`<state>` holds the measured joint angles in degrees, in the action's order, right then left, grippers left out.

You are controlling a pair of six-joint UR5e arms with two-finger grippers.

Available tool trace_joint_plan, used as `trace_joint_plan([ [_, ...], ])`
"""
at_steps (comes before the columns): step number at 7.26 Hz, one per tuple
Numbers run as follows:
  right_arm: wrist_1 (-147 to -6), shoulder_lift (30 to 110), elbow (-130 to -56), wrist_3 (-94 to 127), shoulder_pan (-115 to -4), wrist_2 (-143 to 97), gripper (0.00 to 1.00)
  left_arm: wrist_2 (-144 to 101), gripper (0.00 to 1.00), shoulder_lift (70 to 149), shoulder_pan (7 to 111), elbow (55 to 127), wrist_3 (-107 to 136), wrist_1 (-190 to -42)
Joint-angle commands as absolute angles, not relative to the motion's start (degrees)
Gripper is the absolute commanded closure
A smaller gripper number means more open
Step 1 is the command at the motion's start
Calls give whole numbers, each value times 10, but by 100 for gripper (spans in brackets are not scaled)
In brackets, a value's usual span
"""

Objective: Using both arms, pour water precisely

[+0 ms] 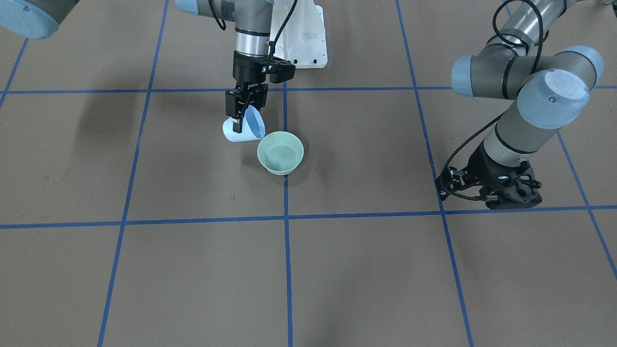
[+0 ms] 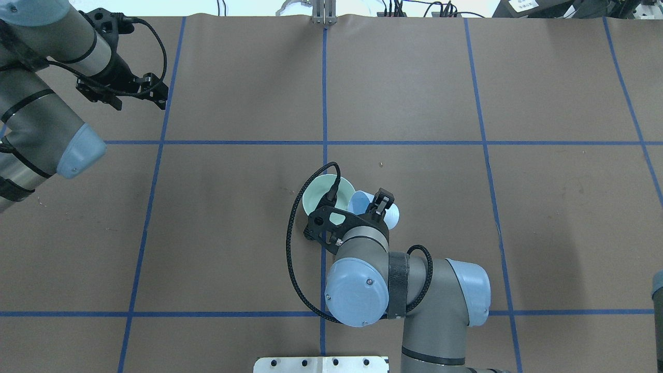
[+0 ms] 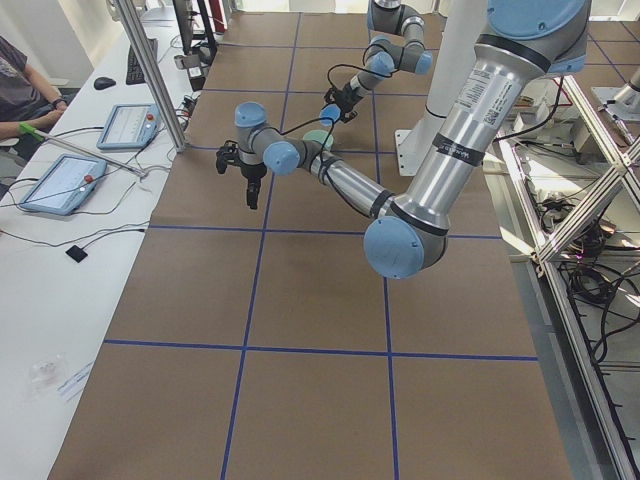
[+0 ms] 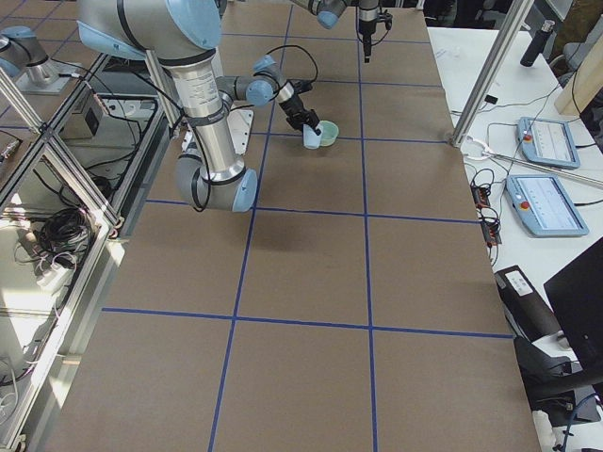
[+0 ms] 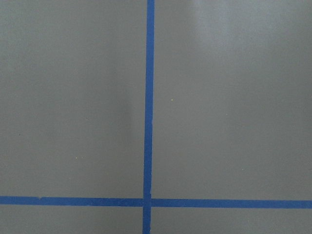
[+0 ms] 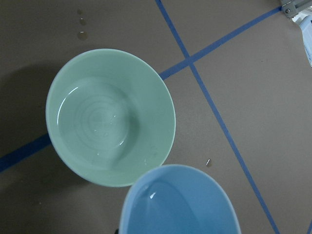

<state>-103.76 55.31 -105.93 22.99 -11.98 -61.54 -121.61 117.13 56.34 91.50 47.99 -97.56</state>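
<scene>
My right gripper (image 1: 247,120) is shut on a light-blue cup (image 1: 243,131), holding it tilted just off the table with its mouth toward a pale green bowl (image 1: 280,153). In the right wrist view the cup (image 6: 180,204) shows a small glint inside, and its rim sits at the bowl's near edge. Water (image 6: 97,129) lies in the bottom of the bowl (image 6: 151,92) as faint shiny rings. The left gripper (image 1: 506,198) points down over bare table far from the bowl. Its fingers are wide open.
Blue tape lines (image 5: 148,97) divide the brown table into squares. A few dark drops (image 6: 81,34) mark the table beside the bowl. The white pedestal (image 1: 303,43) stands behind the bowl. A person and two tablets (image 3: 60,180) are at a side table.
</scene>
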Motion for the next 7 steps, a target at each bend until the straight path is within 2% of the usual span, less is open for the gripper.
trace_joint_plan([
  [1, -1068, 534, -1049, 199, -128, -627, 88, -1216, 0, 1171, 563, 915, 480, -976],
  [7, -1099, 483, -1001, 171, -148, -646, 89, -1216, 0, 1171, 563, 917, 481, -976],
])
